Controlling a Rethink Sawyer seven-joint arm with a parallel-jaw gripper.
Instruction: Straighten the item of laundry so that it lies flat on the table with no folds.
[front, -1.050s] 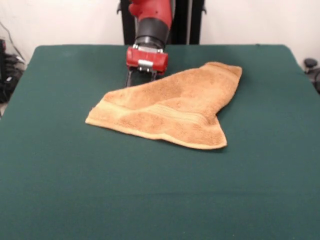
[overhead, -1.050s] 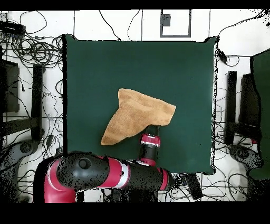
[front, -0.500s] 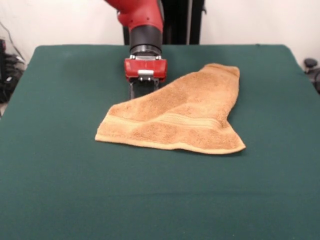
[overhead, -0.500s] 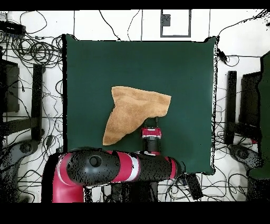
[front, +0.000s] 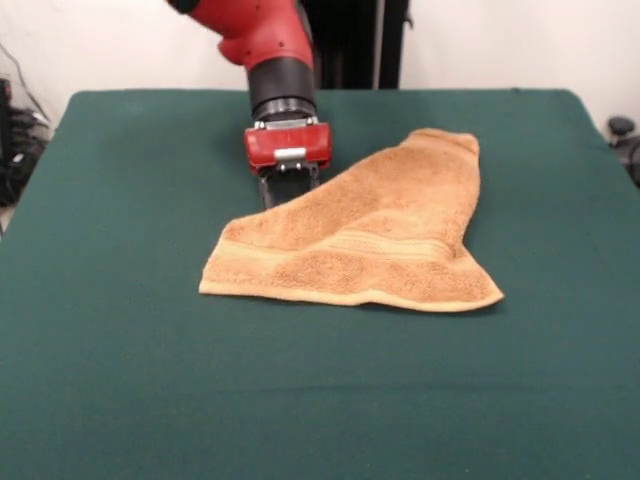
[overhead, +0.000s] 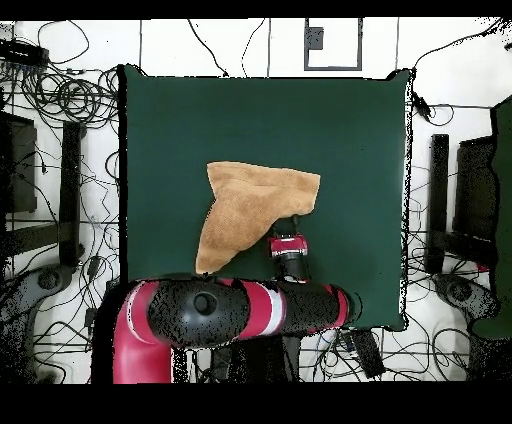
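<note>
Jaws: can't tell whether they're spread or pressed together. In the front view the gripper (front: 287, 190) is tilted well off straight down, its dark lower end right at the towel's far edge, and the cloth hides the tips. The overhead view doesn't settle it either: the gripper (overhead: 291, 226) sits at the towel's edge on the robot side, tips not resolvable.

Red housing block sits just above the tips, black wrist collar above that, then the red arm (front: 255, 30) coming in from the top of the front view. In the overhead view the arm (overhead: 225, 312) lies across the table's edge on the robot side, red and black segments, reaching toward the towel.

Towel (front: 365, 235) is orange-tan terry, roughly mid-table, a bit toward the robot's side. Not flat. In the front view it reads as a skewed shape: broad lower edge toward the camera, with a corner at the left and a pointed corner at the lower right, then narrowing to a rounded end at the upper right. A woven band stripe runs across it above the lower edge. The surface looks doubled over along a diagonal, so at least one fold is present. In the overhead view the towel (overhead: 250, 208) is roughly triangular, wide along the far side and tapering to a point nearest the robot base.

Table (front: 120, 380): dark green cloth, rounded corners. Cables and stands on the floor (overhead: 50, 110) around the table in the overhead view.
</note>
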